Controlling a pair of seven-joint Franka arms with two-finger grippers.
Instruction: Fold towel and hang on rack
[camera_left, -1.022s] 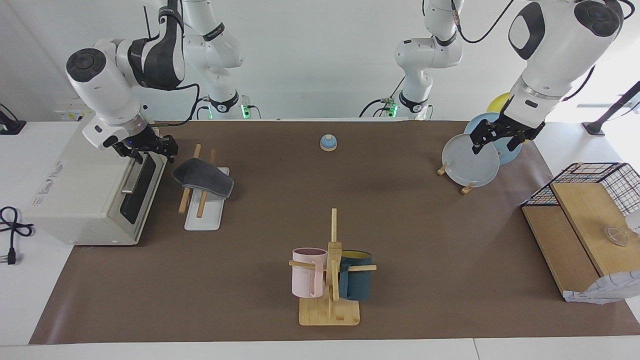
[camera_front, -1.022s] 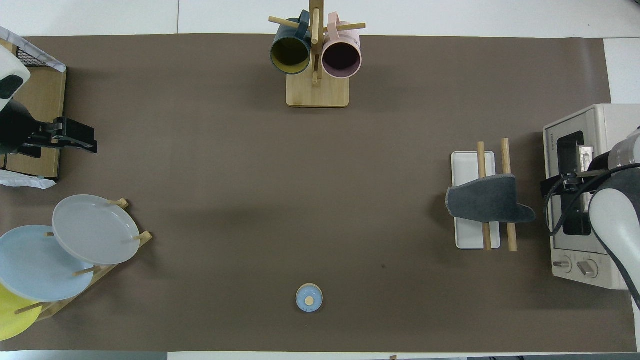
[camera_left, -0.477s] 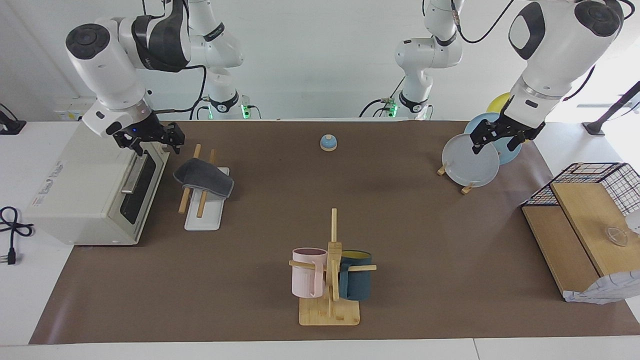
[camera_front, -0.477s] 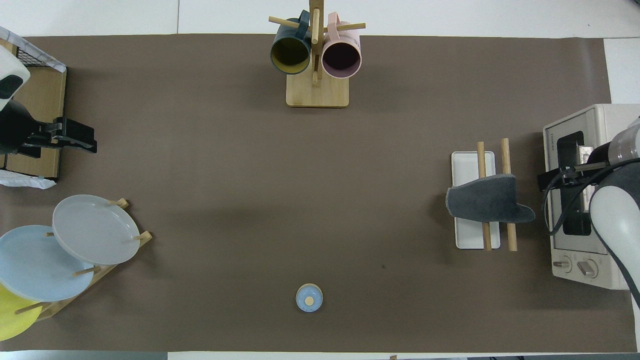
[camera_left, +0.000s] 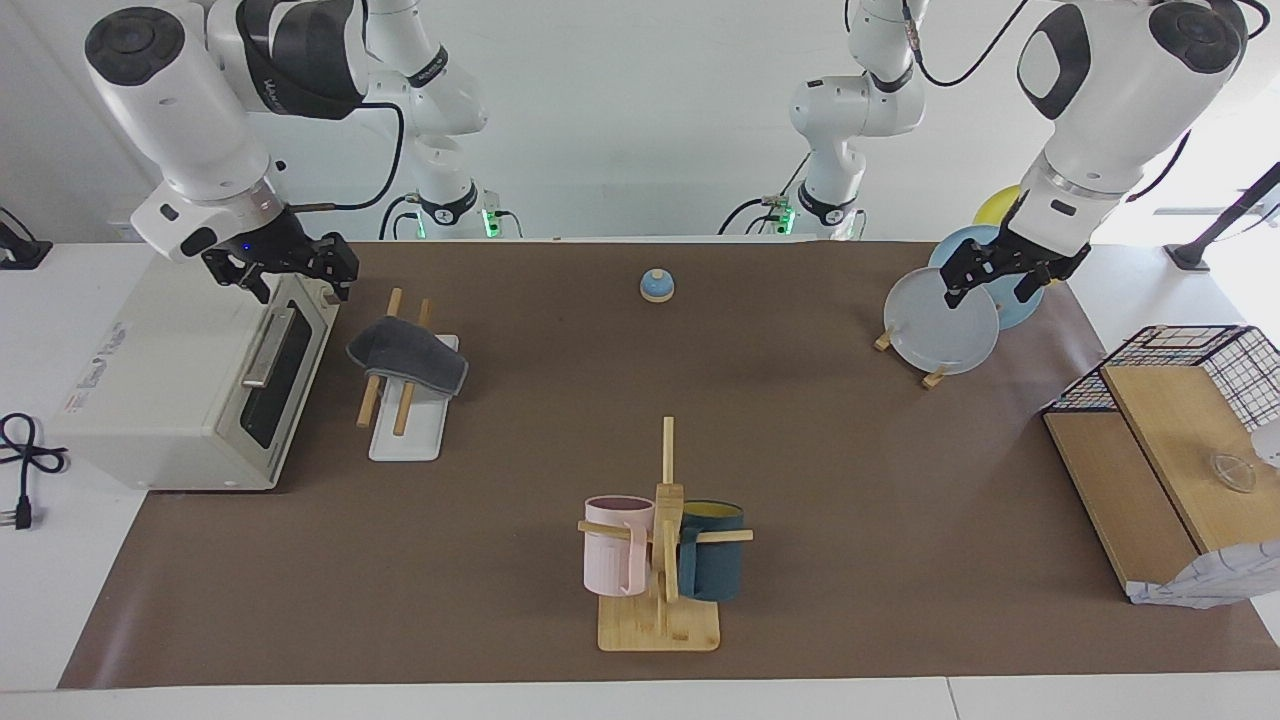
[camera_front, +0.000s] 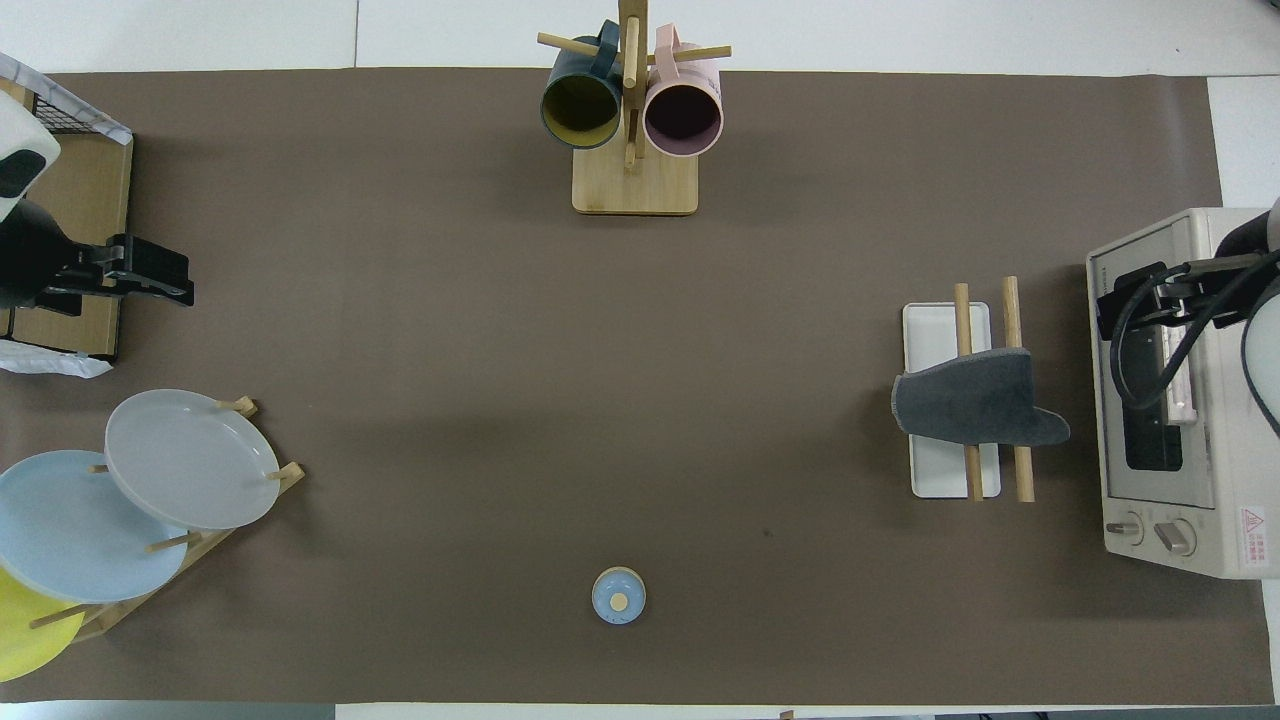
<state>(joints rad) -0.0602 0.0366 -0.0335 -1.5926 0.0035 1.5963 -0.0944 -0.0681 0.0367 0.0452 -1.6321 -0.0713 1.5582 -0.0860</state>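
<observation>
Folded dark grey cloth towel (camera_left: 408, 357) drapes over both light wooden rods of the white-based rack (camera_left: 404, 437). Hanging looks done; retreat remains. Empty right end effector (camera_left: 285, 275) hovers over the toaster oven (camera_left: 160, 400) beside that rack, finger gap wide. Left end effector (camera_left: 1008, 275), gap likewise wide, waits well apart. Purple face hidden.

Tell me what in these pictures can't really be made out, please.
- The towel's underside: both views show only its grey upper face over the rack.
- The yellow plate: the overhead view's edge cuts it off; in the facing view the left arm covers most of it.
- The right pincer, over the toaster oven: the overhead view's edge cuts off its arm.
</observation>
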